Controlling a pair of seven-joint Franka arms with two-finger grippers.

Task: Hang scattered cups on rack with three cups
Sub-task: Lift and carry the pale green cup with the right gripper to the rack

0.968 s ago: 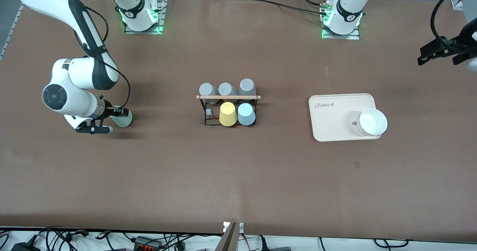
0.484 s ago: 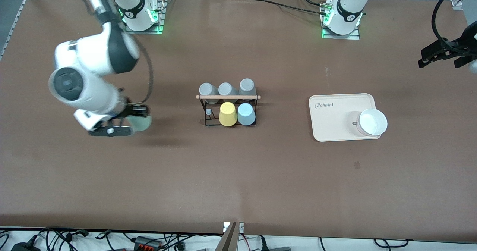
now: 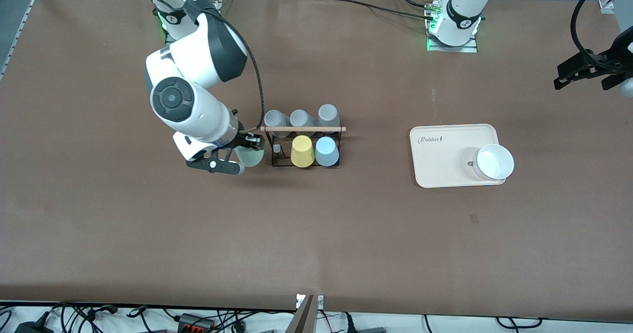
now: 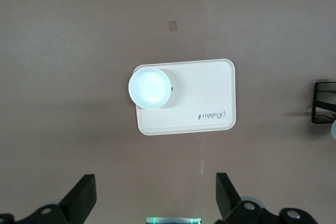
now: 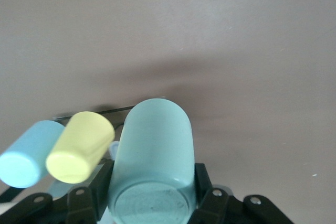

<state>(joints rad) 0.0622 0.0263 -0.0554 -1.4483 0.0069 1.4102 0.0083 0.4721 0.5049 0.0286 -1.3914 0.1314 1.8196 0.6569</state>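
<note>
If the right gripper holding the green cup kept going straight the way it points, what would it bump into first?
Probably the table. The right gripper, its fingers shut on the mint green cup, points down at the table beside the rack's end with the bare peg beside the yellow cup. Its height is hard to judge.

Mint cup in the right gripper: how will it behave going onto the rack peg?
The mint cup looks thin, smooth plastic, so probably light and possibly slippery between the right gripper fingers. Its tapered, round wall suggests it could twist in the grip or roll if dropped. The rack seems light wire; a hard nudge may shift it.
</note>
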